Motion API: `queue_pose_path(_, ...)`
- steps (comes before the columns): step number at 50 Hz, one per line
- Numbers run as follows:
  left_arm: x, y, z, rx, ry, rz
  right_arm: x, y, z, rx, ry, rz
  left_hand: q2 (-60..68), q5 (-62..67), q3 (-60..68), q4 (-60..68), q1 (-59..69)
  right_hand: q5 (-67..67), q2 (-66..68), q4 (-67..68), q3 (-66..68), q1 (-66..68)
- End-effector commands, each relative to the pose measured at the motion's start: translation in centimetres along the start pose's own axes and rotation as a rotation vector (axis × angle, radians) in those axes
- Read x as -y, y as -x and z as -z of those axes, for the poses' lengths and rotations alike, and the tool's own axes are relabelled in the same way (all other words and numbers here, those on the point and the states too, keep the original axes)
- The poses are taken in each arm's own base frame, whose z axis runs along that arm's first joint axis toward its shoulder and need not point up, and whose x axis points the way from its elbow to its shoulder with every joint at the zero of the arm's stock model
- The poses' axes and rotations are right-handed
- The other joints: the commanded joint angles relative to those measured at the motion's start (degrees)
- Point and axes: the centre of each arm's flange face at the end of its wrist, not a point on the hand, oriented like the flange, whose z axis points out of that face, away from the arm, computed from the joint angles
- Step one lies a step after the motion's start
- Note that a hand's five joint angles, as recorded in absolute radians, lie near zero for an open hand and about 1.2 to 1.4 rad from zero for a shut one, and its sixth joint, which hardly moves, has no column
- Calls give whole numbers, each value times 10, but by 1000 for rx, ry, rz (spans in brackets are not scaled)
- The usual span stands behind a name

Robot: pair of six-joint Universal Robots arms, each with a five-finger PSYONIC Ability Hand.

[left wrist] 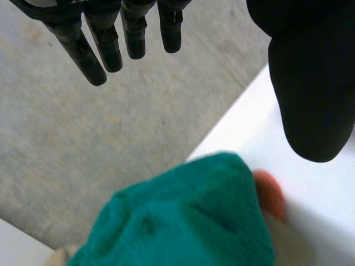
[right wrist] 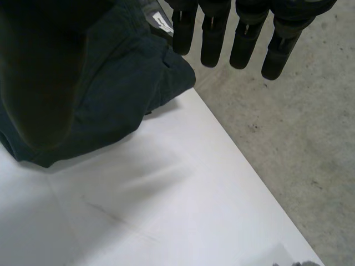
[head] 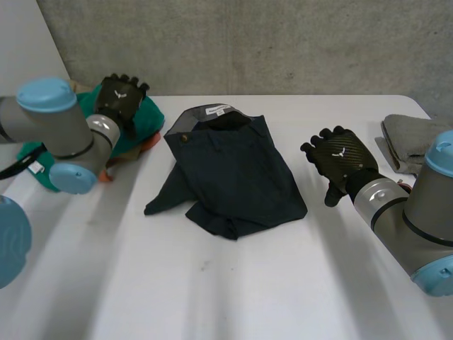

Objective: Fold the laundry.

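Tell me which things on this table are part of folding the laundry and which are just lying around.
For the job:
dark garment, crumpled mid-table
green cloth, heaped below the left robot hand
grey cloth, looks folded, by the right arm

Lying about:
orange thing beside the green cloth, unclear what

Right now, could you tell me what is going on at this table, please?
The robot has laundry to fold on a white table, and neither hand holds anything. A dark blue garment lies crumpled in the middle. The right hand hovers open just beside it, while the left hand is open above a green cloth at the table's far left corner. A grey cloth lies folded near the right edge.
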Motion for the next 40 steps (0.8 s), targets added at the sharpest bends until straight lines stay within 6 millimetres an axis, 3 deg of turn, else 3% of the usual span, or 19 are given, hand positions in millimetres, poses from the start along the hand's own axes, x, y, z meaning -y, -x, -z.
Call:
queue_pose_path(1,41,8,25,-55,-9,97,-1,-2,1,-11,21,-20,10,-4,5,11,14,-15,-36,-32,-27,-35)
queue_pose_path(4,57,-6,45,-162,4,144,-3,-3,1,-9,32,-31,17,3,12,18,21,-17,-38,-33,-29,-37)
queue_pose_path(8,60,-33,66,-303,37,157,-6,-4,1,-13,40,-29,52,38,47,53,57,-17,-38,-33,-29,-37)
queue_pose_path(18,47,-61,73,-351,78,74,-13,-3,0,-10,61,-34,124,110,119,125,129,-17,-38,-33,-29,-37)
queue_pose_path(20,44,-64,70,-342,73,69,-13,-3,0,-9,62,-35,198,184,193,199,203,-17,-38,-33,-29,-37)
queue_pose_path(22,44,-69,63,-322,59,59,-14,-3,0,-8,66,-34,376,362,371,377,381,-17,-38,-33,-29,-37)
queue_pose_path(23,44,-69,61,-314,56,57,-15,-3,0,-9,68,-35,475,461,470,476,480,-17,-38,-33,-29,-37)
queue_pose_path(24,46,-70,58,-290,58,55,-16,-3,1,-7,72,-36,682,668,678,683,687,-17,-38,-33,-29,-37)
queue_pose_path(27,51,-70,54,-242,52,51,-17,-4,1,-11,74,-37,684,670,680,685,689,-17,-38,-33,-29,-37)
queue_pose_path(31,85,-64,52,-158,-33,49,-19,-6,0,-18,78,-42,684,670,680,685,689,-17,-38,-33,-29,-37)
queue_pose_path(32,105,-64,53,-144,-101,56,-19,-7,0,-20,78,-45,684,670,680,685,689,-17,-38,-33,-29,-37)
queue_pose_path(35,137,-66,57,-135,-219,73,-19,-9,-1,-25,79,-45,684,670,680,685,689,-17,-38,-33,-29,-37)
queue_pose_path(36,156,-71,61,-145,-296,84,-19,-11,-1,-31,81,-47,684,670,680,685,689,-17,-38,-33,-29,-37)
queue_pose_path(39,180,-84,70,-185,-394,95,-19,-16,-2,-49,80,-50,684,670,680,685,689,-17,-38,-33,-29,-37)
queue_pose_path(40,190,-97,77,-229,-443,99,-19,-21,-3,-69,82,-55,684,670,680,685,689,-17,-38,-33,-29,-37)
